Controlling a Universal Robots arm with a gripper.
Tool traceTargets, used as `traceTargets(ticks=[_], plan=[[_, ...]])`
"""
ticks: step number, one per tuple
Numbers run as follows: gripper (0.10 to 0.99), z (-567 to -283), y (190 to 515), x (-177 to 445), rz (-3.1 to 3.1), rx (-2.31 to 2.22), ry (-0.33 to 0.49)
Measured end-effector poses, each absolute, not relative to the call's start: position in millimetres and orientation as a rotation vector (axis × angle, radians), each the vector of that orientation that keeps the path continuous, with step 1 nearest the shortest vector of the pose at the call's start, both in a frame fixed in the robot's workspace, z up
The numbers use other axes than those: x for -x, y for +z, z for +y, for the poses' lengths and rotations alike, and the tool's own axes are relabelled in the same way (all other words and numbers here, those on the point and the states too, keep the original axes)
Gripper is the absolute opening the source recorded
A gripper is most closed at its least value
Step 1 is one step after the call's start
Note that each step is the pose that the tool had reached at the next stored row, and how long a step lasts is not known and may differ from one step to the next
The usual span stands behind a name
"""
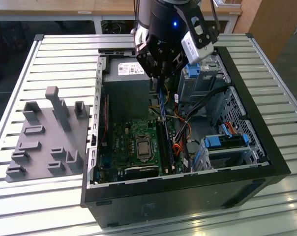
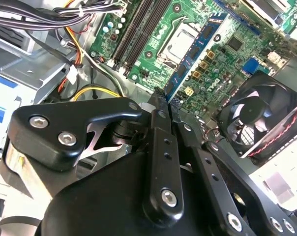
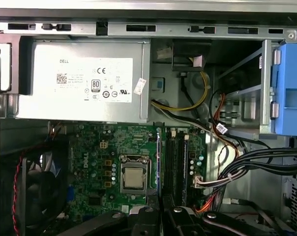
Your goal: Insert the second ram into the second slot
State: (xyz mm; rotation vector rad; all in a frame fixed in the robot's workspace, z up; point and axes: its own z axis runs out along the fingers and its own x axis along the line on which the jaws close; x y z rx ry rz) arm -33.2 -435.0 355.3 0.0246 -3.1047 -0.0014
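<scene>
Second ram (image 1: 162,102) hangs from the gripper (image 1: 157,74) inside the open computer case (image 1: 266,147). It is a thin dark-blue stick held by one end, with its free end pointing down toward the motherboard (image 1: 121,142). The jaws are clenched on it: in the second wrist view the black fingertips (image 2: 158,105) pinch the near end of the stick (image 2: 195,51). The rest of it reaches out over the green board beside the processor socket (image 2: 180,42).

In the first wrist view the stick (image 3: 159,162) shows edge-on. It runs between the processor socket (image 3: 133,178) and the black memory slots (image 3: 175,157), just beside the nearest slot. It is not seated in a slot, and I cannot tell whether its lower edge touches anything.

In the exterior view the gripper sits over the case's far half, near the power supply (image 1: 124,69). The memory slots (image 1: 168,145) lie below and nearer the case's front edge. A fan (image 2: 256,118) sits at the case wall beyond the board. Blue drive clips (image 1: 227,141) stand along the case's side at the exterior view's right.

The case rests on a slatted metal desk (image 1: 65,54). A grey parts holder (image 1: 40,142) lies near the desk's edge at the exterior view's left, well apart from the gripper.
</scene>
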Motion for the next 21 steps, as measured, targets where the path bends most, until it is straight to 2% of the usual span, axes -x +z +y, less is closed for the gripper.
traceTargets(ticks=[21], plan=[[0.137,-436,328,28,-3.109,-0.024,0.003]])
